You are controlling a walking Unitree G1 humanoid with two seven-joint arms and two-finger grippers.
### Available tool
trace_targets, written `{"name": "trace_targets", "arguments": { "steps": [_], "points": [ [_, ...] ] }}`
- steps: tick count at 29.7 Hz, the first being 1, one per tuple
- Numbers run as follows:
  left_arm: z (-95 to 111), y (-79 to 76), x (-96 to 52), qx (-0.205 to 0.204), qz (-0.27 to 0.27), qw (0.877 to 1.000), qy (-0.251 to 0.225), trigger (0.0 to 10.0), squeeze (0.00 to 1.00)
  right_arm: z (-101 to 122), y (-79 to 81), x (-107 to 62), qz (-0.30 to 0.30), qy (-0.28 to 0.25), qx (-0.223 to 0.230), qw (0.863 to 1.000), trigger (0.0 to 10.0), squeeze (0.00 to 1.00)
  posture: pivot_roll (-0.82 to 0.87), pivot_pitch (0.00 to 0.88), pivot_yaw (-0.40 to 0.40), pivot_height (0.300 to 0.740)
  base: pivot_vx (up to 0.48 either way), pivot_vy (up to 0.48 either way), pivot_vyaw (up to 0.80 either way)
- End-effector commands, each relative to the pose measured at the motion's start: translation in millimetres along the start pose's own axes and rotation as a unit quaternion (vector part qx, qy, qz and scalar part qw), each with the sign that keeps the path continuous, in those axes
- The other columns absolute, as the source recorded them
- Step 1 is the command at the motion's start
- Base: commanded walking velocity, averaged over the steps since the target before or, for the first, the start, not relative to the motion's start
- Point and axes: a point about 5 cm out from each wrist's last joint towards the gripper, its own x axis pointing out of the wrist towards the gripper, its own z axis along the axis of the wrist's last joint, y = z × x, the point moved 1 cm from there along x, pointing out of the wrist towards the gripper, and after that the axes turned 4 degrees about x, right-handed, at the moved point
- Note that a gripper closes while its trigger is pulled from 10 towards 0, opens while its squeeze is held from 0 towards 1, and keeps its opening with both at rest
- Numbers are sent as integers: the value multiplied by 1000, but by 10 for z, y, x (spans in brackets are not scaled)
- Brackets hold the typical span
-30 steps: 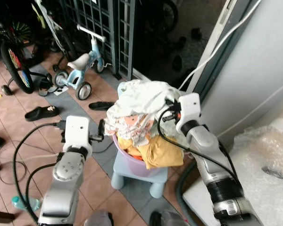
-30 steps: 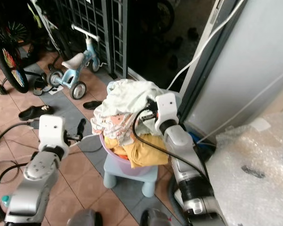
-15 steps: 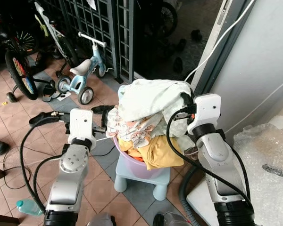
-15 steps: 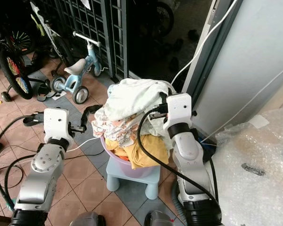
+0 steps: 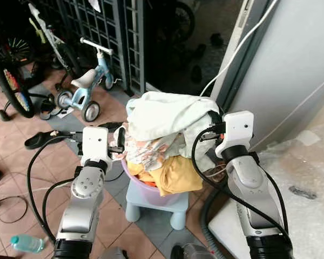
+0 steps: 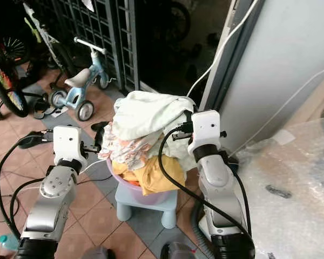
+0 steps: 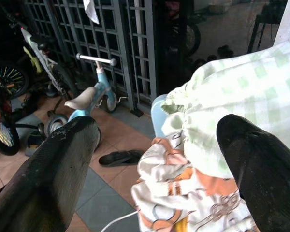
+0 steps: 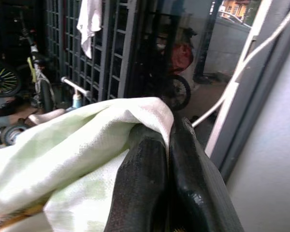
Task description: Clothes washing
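Note:
A purple basin (image 5: 144,186) heaped with clothes stands on a light blue stool (image 5: 151,206). A pale green checked cloth (image 5: 164,116) lies on top of the heap. Under it are a white and orange patterned garment (image 5: 146,148) and a yellow garment (image 5: 175,175) that hangs over the rim. My right gripper (image 5: 211,122) is at the heap's right top, shut on the green cloth's edge (image 8: 154,108), which drapes over its fingers (image 8: 140,193). My left gripper (image 5: 120,142) is open at the heap's left side, with the patterned garment (image 7: 169,193) just ahead between its spread fingers (image 7: 53,169).
A child's balance bike (image 5: 89,89) and a bicycle (image 5: 11,81) stand at the back left by a metal grille gate (image 5: 113,32). Sandals (image 5: 38,140) and a bottle (image 5: 27,243) lie on the tiles. Bubble wrap (image 5: 308,178) and a grey wall (image 5: 291,70) close off the right.
The camera has shifted. The right gripper has drawn the green cloth up and rightward, spreading it over the heap. The left gripper has come closer to the heap's left side.

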Motion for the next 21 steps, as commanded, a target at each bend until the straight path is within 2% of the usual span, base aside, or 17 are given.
{"name": "trace_targets", "arguments": {
  "steps": [1,6,21],
  "points": [
    [-11,-13,3,2,2,1000,1,10000,0,67,-82,-6,-18,-8,-12,1000,10000,0,-37,0,0,740,0,0,0],
    [-15,-40,-2,0,-1,1000,1,10000,0,54,-127,-2,-35,-1,-15,999,10000,0,-36,0,1,740,0,0,-788],
    [-4,-49,-5,0,-11,1000,-4,10000,0,43,-77,4,-31,2,-18,999,10000,0,-34,0,3,740,0,0,-787]
  ]
}}
